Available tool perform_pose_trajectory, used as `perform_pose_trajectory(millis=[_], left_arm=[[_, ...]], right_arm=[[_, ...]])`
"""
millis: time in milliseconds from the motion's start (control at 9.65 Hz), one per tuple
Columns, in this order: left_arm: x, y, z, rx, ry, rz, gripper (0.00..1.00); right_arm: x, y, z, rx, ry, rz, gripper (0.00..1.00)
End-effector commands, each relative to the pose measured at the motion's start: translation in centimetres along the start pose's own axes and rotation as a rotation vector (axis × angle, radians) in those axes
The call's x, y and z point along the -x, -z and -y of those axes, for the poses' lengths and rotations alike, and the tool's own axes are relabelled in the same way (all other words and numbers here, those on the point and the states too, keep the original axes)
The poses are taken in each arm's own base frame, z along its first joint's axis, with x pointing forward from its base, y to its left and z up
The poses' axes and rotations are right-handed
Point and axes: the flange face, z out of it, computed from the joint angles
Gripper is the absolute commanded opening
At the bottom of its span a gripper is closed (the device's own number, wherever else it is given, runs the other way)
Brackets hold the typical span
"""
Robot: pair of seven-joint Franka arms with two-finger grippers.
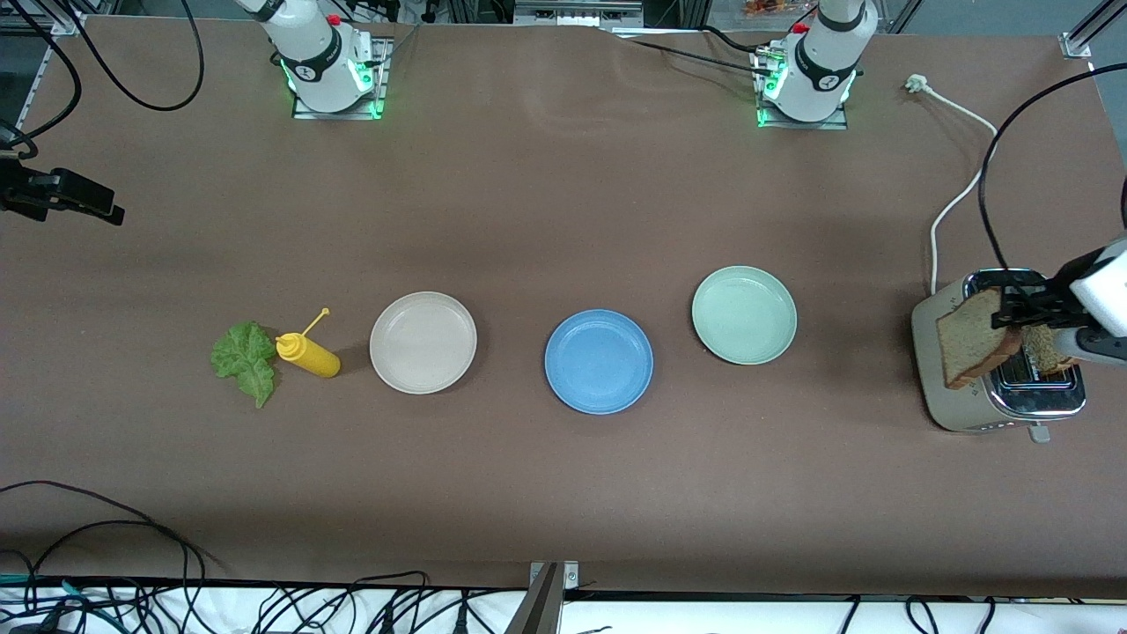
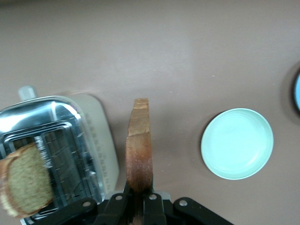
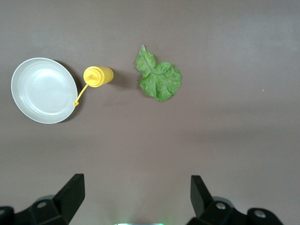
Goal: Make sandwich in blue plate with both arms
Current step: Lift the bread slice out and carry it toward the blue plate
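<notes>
My left gripper [image 1: 1012,313] is shut on a brown bread slice [image 1: 968,339], holding it on edge just above the toaster [image 1: 946,401] at the left arm's end of the table. In the left wrist view the fingers [image 2: 139,199] pinch the slice [image 2: 139,150] by its edge. A second slice [image 1: 1046,348] stands in a toaster slot. The blue plate [image 1: 599,361] sits bare at mid-table. A green lettuce leaf [image 1: 245,357] lies toward the right arm's end. My right gripper [image 3: 136,180] hangs open high over the table, holding nothing.
A pale green plate [image 1: 744,314] lies between the blue plate and the toaster. A beige plate [image 1: 423,342] and an upright yellow squeeze bottle [image 1: 308,354] are between the blue plate and the lettuce. The toaster's white cord [image 1: 955,198] runs toward the left arm's base.
</notes>
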Motion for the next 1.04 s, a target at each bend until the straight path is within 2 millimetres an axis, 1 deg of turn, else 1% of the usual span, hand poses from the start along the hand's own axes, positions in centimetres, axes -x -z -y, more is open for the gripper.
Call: perform_pose_trajectory(millis=[0, 207, 415, 518, 726, 933], left_arm=[[-1.6, -1.0, -5.1, 0.047, -0.027, 0.013, 0.0], [-2.8, -2.3, -9.6, 0.076, -0.068, 0.03, 0.0], [-3.8, -4.1, -13.7, 0.172, -0.029, 0.052, 0.0], [-4.1, -4.9, -15.8, 0.186, -0.022, 0.066, 0.0], [-4.6, -6.9, -20.8, 0.217, -0.004, 0.112, 0.0], [-5.8, -7.6, -25.7, 0.256, 0.058, 0.136, 0.0]], right_arm=[[0.2, 0.6, 0.0, 0.011, 0.013, 0.003, 1.0], [0.2, 0.6, 0.0, 0.013, 0.013, 0.003, 1.0], [0.2, 0.6, 0.0, 0.011, 0.013, 0.003, 1.0], [0.2, 0.6, 0.0, 0.011, 0.013, 0.003, 1.0], [0.2, 0.6, 0.0, 0.011, 0.013, 0.003, 1.0], [0.2, 0.6, 0.0, 0.013, 0.013, 0.003, 1.0]])
